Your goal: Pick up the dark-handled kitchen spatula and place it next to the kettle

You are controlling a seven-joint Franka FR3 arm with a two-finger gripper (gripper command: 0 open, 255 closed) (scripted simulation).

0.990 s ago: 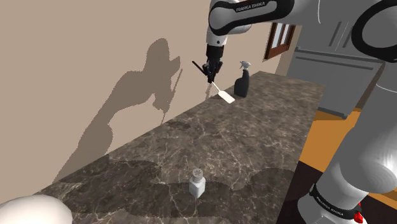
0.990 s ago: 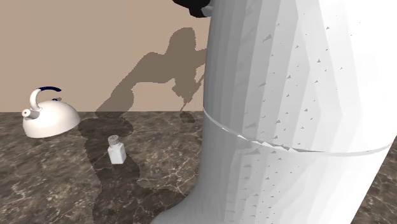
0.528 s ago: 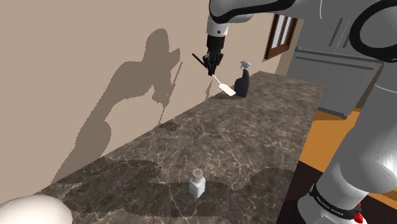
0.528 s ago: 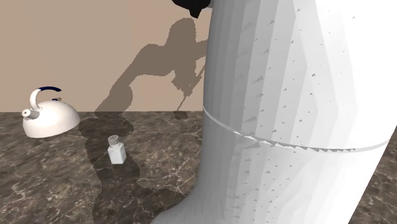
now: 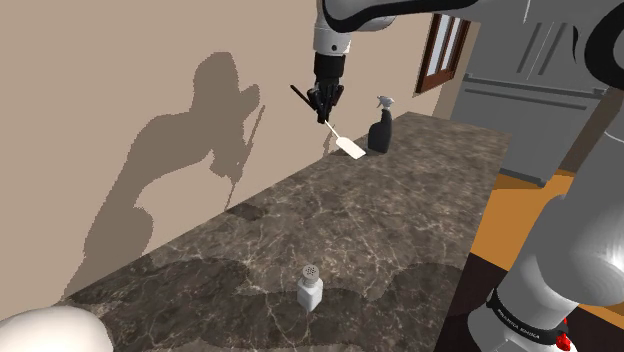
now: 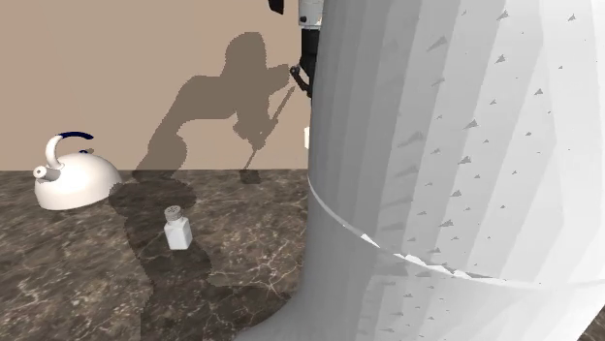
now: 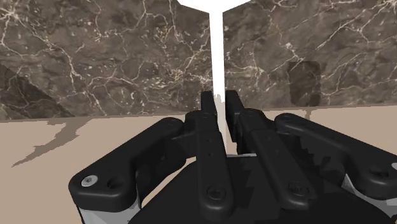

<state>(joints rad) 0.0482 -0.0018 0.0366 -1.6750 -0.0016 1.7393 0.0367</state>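
Note:
High over the far end of the dark marble counter (image 5: 400,215), my gripper (image 5: 322,103) is shut on the spatula (image 5: 338,134). Its dark handle sticks up toward the wall and its white blade (image 5: 350,148) hangs down, slanted, well clear of the counter. In the wrist view the fingers (image 7: 208,121) clasp the white shaft (image 7: 217,51) between them. The white kettle (image 6: 76,180) with a dark blue handle stands at the second exterior view's left. Its white dome (image 5: 48,331) also fills the shoulder view's bottom left corner, far from the gripper (image 6: 307,76).
A white shaker (image 5: 311,286) (image 6: 176,229) stands mid-counter between the spatula and the kettle. A dark spray bottle (image 5: 380,127) stands by the wall just beyond the blade. The beige wall (image 5: 150,90) runs along the counter's back. My white arm (image 6: 456,174) blocks the second exterior view's right.
The gripper has carried the spatula a little toward the shoulder view's left, away from the spray bottle, and its shadow on the wall has slid left too. The grip stays shut.

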